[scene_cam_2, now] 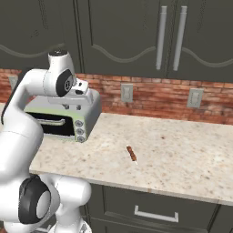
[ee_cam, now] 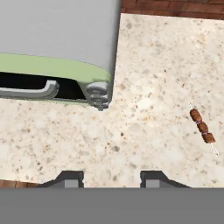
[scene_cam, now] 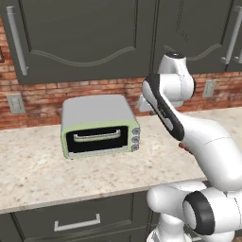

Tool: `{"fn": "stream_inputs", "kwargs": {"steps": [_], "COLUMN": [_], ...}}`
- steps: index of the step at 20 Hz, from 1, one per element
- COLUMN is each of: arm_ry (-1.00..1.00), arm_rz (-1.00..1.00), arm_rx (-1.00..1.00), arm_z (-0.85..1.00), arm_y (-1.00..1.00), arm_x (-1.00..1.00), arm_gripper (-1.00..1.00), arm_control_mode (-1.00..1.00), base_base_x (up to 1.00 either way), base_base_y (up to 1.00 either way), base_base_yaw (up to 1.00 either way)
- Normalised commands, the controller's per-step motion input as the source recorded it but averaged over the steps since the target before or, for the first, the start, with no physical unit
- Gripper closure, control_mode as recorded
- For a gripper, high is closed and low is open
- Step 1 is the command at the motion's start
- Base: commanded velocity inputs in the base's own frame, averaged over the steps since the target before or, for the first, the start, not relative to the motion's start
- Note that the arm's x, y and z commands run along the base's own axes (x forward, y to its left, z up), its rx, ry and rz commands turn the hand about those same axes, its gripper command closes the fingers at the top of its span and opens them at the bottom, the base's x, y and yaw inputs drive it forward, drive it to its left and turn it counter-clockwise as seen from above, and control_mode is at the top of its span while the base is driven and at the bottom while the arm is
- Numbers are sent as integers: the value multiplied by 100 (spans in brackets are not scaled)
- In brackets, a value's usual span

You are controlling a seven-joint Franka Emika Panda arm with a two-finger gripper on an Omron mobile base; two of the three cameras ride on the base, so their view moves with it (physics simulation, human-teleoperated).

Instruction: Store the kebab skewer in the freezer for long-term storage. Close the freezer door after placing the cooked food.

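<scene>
The kebab skewer (scene_cam_2: 131, 154), a tiny thin stick of orange-brown chunks, lies flat on the speckled counter to the right of the toaster oven. In the hand view the kebab skewer (ee_cam: 202, 127) sits far to the right of my fingers. My gripper (ee_cam: 112, 179) hangs above the counter's front part, just beside the oven's right front corner. It is open, with bare counter between its fingertips (ee_cam: 72, 178). The hand (scene_cam_2: 83, 92) is well left of the skewer and above it. The freezer and the freezer door are out of view.
A grey and pale green toaster oven (scene_cam: 99, 125) stands on the counter (scene_cam: 33, 175) against the brick wall. Dark upper cabinets (scene_cam_2: 136, 32) hang above, and drawers (scene_cam: 75, 222) sit below the counter edge. Wall outlets (scene_cam_2: 127, 92) are on the bricks.
</scene>
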Motion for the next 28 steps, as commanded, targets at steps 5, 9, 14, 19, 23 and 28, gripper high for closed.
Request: {"fn": "stream_inputs", "kwargs": {"steps": [5,9,14,19,23,28], "arm_ry": [-5,-7,-3,9,11,14], "arm_rz": [7,4,0,0,0,0], "arm_rx": [-3,-8,1,0,0,0], "arm_z": [-24,-31,-7,-42,-41,-35], "arm_y": [-63,-90,-56,-48,-40,-41], "arm_x": [4,-11,-29,-22,-1,0], "arm_gripper": [-100,-100,-100,-100,-100,-100], "arm_control_mode": [-100,-100,-100,-100,-100,-100], "base_base_x": [0,0,0,0,0,0], "base_base_y": [0,0,0,0,0,0], "base_base_yaw": [0,0,0,0,0,0]}}
